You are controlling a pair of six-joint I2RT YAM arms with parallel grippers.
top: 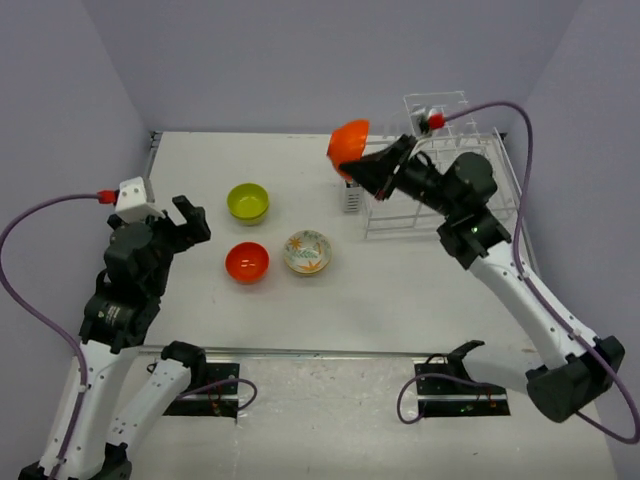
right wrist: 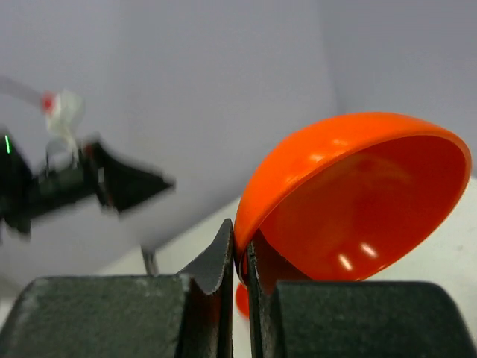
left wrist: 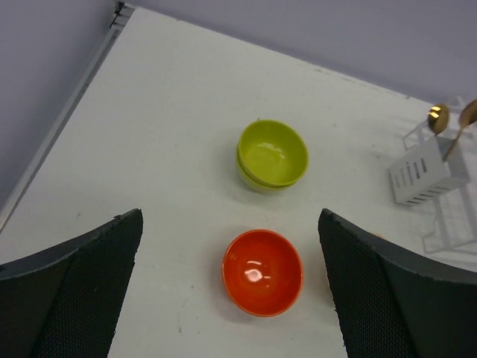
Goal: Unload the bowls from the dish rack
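Though pinch is unclear from above, orange bowl (right wrist: 358, 194) is shown rim-clamped by right gripper (right wrist: 237, 240) in wrist view, raised at ten o'clock of dish rack (top: 440, 195); left gripper (top: 192, 222) is held spread.

1. Top view: bright, even light is coming from overhead; the table (top: 400, 290) is reading near-white without clipping; shadows on it are lying small and soft.
2. Left wrist view: focus is looking sharp; small glare spots are showing inside the orange bowl on the table (left wrist: 262, 272) and the lime-green bowl (left wrist: 273, 154); a faint shadow is hugging each base.
3. Right wrist view: two highlights are glinting inside the held orange bowl (right wrist: 358, 201); the left arm (right wrist: 67, 186) behind is blurring out; the walls are looking flat and dim.
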